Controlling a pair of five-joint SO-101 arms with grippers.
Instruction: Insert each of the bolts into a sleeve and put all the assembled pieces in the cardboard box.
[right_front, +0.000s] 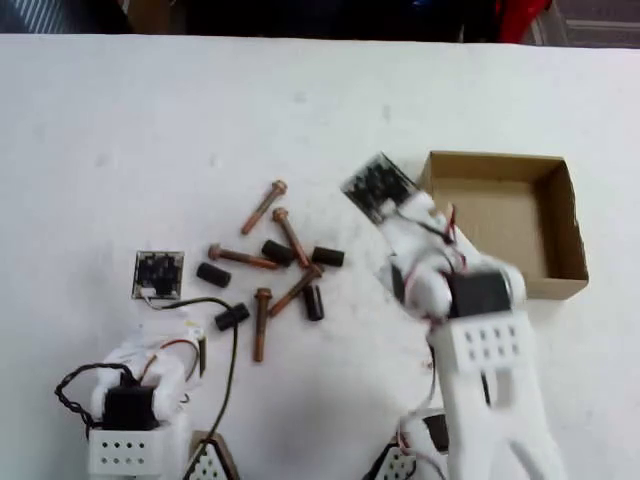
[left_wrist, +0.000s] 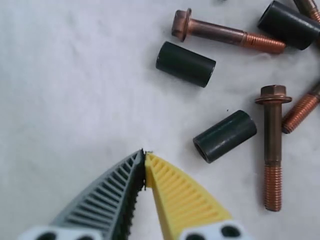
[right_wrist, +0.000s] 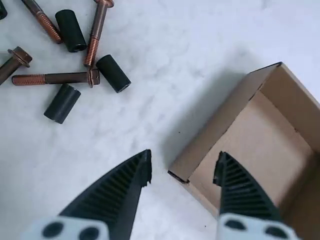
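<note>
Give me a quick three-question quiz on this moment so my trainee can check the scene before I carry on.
1. True or false: the cardboard box is empty.
2. The left tool is: A open; B shut, holding nothing; C shut on something.
3. How many bolts lie on the table?
Key: 1 true; 2 B; 3 five.
</note>
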